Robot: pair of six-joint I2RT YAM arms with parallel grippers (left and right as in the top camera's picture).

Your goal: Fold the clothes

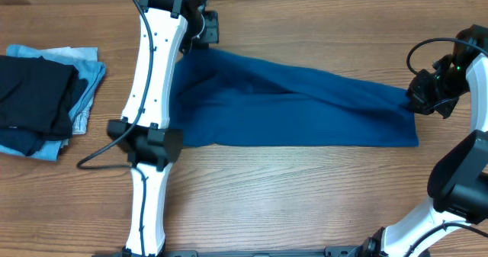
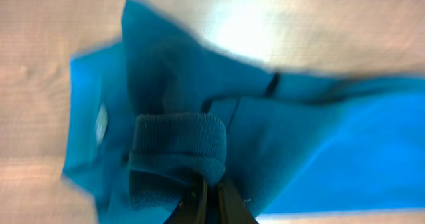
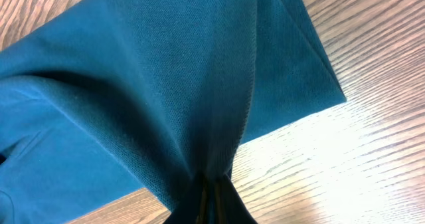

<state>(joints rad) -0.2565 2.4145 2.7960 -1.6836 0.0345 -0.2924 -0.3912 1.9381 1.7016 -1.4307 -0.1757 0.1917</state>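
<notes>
Lying stretched across the middle of the light wooden desk (image 1: 305,196), the large deep-blue soft-fabric collared shirt (image 1: 305,108) is spanning the gap between the two arms, and its near edge is running fairly straight. At its right end the right tool (image 3: 209,187) is pinching a gathered bunch of the cloth, which is fanning away from the jaws. At the far left corner the left tool (image 2: 207,194) is gripping the shirt at a ribbed knit band (image 2: 176,144). Well apart on the left, a folded black garment (image 1: 34,97) is resting on a folded pale light-blue garment (image 1: 88,78).
</notes>
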